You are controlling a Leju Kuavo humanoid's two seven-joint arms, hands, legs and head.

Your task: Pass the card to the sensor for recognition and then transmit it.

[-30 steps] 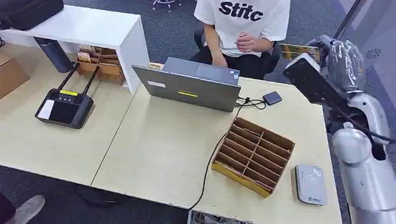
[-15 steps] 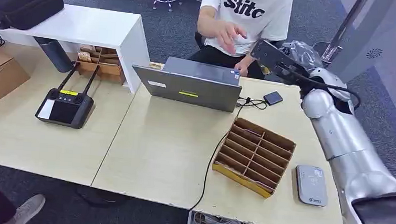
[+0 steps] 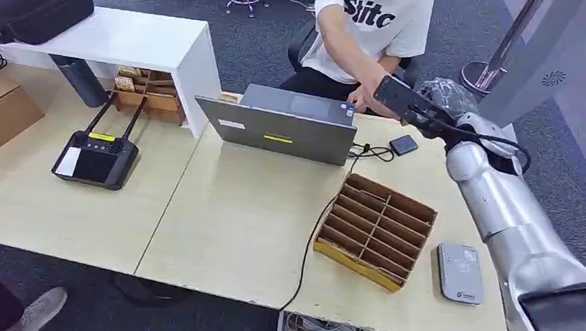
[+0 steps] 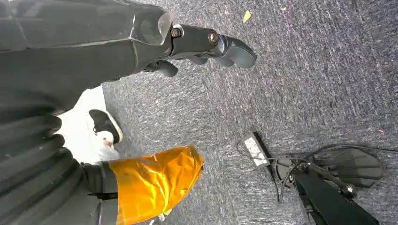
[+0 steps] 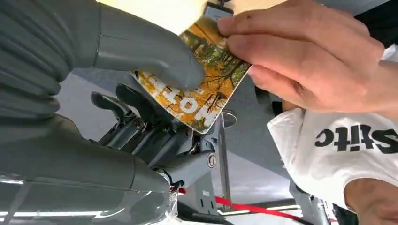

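I've got my right hand (image 5: 155, 93) out past the bench (image 3: 254, 233), thumb clamped on the card (image 5: 202, 79) so the person's hand (image 5: 305, 56) can take it, their fingers seemingly already pinching its edge.

A thin rectangular card printed with yellow autumn foliage (image 5: 202, 84) sits tilted, pinched from both ends; the flat grey rounded sensor pad (image 3: 459, 273) lies face-up near the table's front right corner.
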